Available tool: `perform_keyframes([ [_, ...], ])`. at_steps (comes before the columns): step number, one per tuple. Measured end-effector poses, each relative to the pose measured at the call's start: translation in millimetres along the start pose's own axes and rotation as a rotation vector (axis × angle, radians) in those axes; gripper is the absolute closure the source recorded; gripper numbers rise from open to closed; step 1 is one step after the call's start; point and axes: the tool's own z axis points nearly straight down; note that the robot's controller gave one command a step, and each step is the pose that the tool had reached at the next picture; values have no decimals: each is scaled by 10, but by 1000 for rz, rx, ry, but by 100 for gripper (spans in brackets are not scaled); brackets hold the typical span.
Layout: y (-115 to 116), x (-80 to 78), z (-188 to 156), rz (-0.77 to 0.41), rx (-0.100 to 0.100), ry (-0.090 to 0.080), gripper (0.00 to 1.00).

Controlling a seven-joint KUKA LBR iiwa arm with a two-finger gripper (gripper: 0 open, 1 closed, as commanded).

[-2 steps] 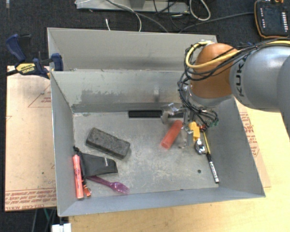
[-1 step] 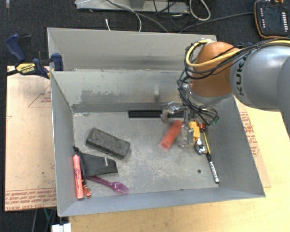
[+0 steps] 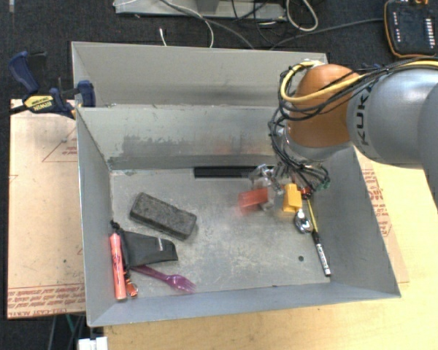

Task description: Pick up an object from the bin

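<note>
My gripper point(image 3: 267, 179) hangs below the orange wrist cover, low over the bin's right middle. A small red block point(image 3: 252, 200) sits right at its lower left tip, touching or nearly touching it. Just to the right lies a small yellow piece point(image 3: 292, 198). Below that piece are a shiny metal bit point(image 3: 301, 224) and a thin black pen point(image 3: 319, 250) that runs toward the front right. A flat black bar point(image 3: 223, 171) lies along the foot of the back wall, left of the gripper.
On the left of the bin floor lie a grey rectangular block point(image 3: 163, 216), a black folded piece point(image 3: 150, 249), a red marker point(image 3: 118, 265) and a purple plastic spoon point(image 3: 165, 277). The arm and its cables cover the bin's right back corner.
</note>
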Motion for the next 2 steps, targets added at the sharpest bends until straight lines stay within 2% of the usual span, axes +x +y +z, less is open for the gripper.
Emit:
perform_keyframes([
  [1, 1, 1, -4, 0, 0, 0, 100],
  [2, 24, 25, -269, 0, -6, 10, 100],
])
